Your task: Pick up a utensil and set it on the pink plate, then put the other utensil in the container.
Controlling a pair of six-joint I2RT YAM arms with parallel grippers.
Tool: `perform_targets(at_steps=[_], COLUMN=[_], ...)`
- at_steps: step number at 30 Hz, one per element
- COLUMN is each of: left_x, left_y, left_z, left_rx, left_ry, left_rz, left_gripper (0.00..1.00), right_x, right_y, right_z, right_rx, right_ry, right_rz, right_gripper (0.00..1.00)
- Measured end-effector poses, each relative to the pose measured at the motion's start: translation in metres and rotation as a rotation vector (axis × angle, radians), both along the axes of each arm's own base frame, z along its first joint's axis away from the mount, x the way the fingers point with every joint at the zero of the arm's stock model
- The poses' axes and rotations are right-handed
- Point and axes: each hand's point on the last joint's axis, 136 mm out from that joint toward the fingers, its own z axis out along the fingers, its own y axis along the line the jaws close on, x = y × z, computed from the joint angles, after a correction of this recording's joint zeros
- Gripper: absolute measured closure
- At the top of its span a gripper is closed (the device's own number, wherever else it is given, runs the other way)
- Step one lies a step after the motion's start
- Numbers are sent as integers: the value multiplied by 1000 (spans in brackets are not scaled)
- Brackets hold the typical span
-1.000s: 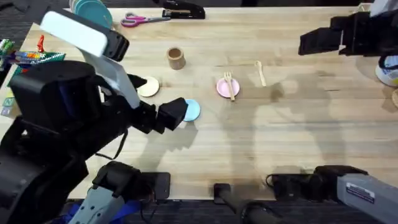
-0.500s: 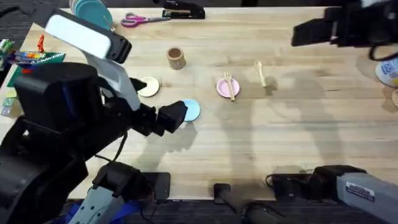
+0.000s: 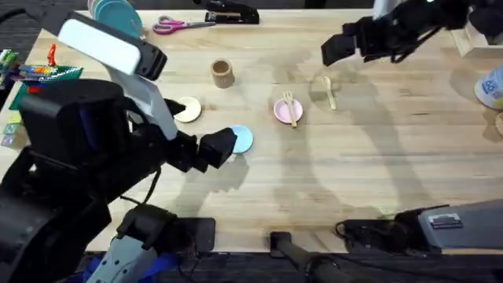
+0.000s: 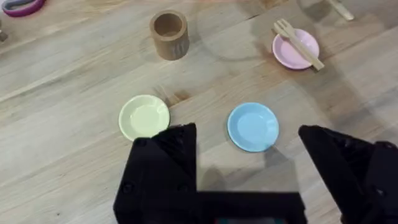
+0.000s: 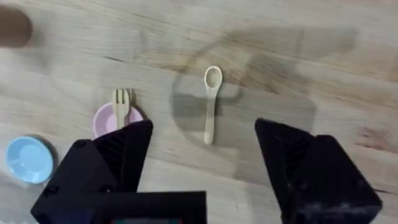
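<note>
The pale wooden fork (image 3: 291, 108) lies across the pink plate (image 3: 281, 112), also seen as fork (image 4: 298, 42) on plate (image 4: 292, 53). To its right the wooden spoon (image 3: 328, 91) rests flat on the table. My right gripper (image 3: 336, 49) hovers above the spoon (image 5: 211, 102), open, with the spoon's handle between the fingers' lines (image 5: 204, 126). The brown wooden container (image 3: 223, 74) stands upright and empty (image 4: 169, 34) to the left. My left gripper (image 3: 218, 146) hangs open above the light blue plate (image 4: 252, 126), holding nothing.
A pale yellow plate (image 3: 187, 110) lies left of the light blue plate (image 3: 242, 139). Pink-handled scissors (image 3: 179, 25), a black stapler (image 3: 233, 13) and stacked teal plates (image 3: 115, 14) line the far edge. A white and blue tub (image 3: 491, 86) sits at the right edge.
My right arm has swung left from the table's far right corner to above the spoon. The left arm, fork, spoon and plates have stayed put.
</note>
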Motion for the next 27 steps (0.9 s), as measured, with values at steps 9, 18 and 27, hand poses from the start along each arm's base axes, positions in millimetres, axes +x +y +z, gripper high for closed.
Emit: perform_targets(at_steps=[9,18,27], left_x=[0,0,0], left_y=[0,0,0], left_z=[0,0,0], left_rx=[0,0,0], left_ry=[0,0,0], left_rz=[0,0,0], left_gripper=[7,7,7], right_x=[4,9,11], right_y=[-3,-2,-3], right_z=[-54,-93,-115], right_rx=[-42,-66,-81], right_ry=[139,207,247], right_rz=[-20,21,29], right_gripper=[4,3,3])
